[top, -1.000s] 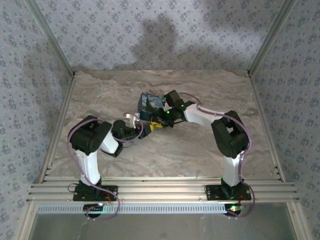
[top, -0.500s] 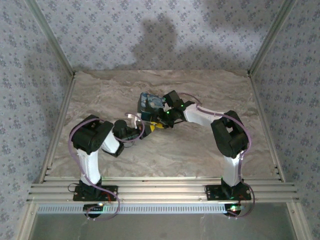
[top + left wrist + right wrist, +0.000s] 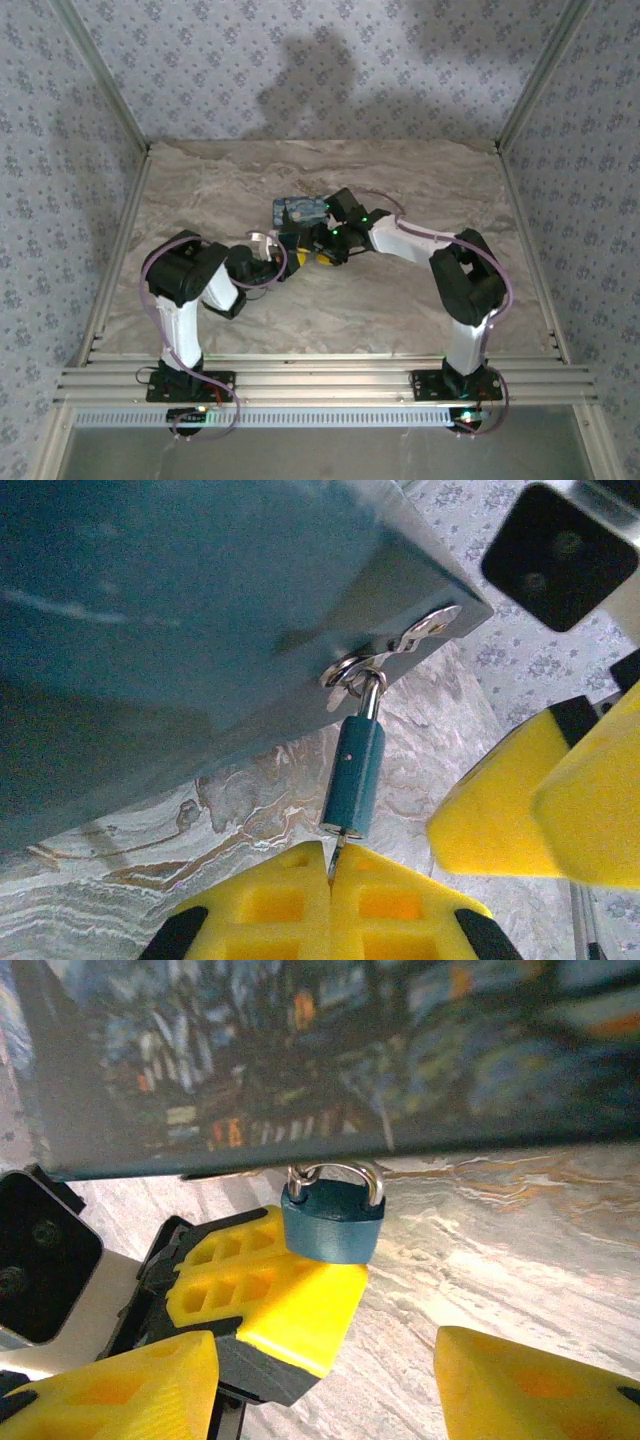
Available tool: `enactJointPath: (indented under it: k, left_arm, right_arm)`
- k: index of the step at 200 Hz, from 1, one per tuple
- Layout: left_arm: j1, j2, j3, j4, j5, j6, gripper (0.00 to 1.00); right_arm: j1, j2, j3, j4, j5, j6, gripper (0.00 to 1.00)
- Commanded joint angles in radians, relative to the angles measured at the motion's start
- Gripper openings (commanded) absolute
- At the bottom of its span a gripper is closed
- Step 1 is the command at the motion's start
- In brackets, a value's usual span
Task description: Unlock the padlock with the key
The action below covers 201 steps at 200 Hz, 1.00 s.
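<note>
A blue padlock (image 3: 353, 780) hangs by its steel shackle from the hasp (image 3: 425, 632) of a dark blue box (image 3: 200, 610). My left gripper (image 3: 330, 865) sits right under it, yellow fingers shut on the key. A thin sliver of the key's blade (image 3: 336, 848) runs up into the bottom of the lock. In the right wrist view the padlock (image 3: 332, 1220) rests just above the left gripper's fingers (image 3: 270, 1290). My right gripper (image 3: 320, 1385) stands open a little short of the lock, touching nothing. From above, both grippers, left (image 3: 287, 255) and right (image 3: 322, 252), meet in front of the box (image 3: 298, 210).
The box lies near the middle of the marble-patterned table (image 3: 400, 300). Patterned walls and metal frame posts (image 3: 120, 110) close in the back and sides. The right gripper's yellow fingers (image 3: 540, 790) hang close beside the padlock.
The right gripper has opened wide and let go of the padlock. The left gripper has closed on the key. The box has tipped down flatter onto the table.
</note>
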Motion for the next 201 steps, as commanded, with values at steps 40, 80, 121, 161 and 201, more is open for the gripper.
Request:
enactJointPath:
  k: [40,80,121,161,201]
  left_arm:
    - [-0.018,-0.031,-0.033,-0.066,-0.032,-0.037,0.0]
    - [-0.038,-0.111,-0.028,-0.197,-0.026,-0.023,0.0]
    - [-0.04,-0.19,-0.017,-0.307,-0.031,0.005,0.0]
    - [-0.043,-0.232,-0.011,-0.36,-0.034,0.007,0.0]
    - [-0.057,-0.274,-0.01,-0.396,-0.031,0.006,0.0]
  right_arm:
    - [0.037,-0.133,-0.207,0.223,0.197,0.104,0.61]
    - [0.069,-0.099,-0.253,0.383,0.235,0.153,0.62]
    - [0.084,-0.039,-0.23,0.427,0.242,0.182,0.62]
    - [0.093,-0.014,-0.218,0.396,0.259,0.206,0.6]
    - [0.098,0.01,-0.224,0.44,0.244,0.226,0.59]
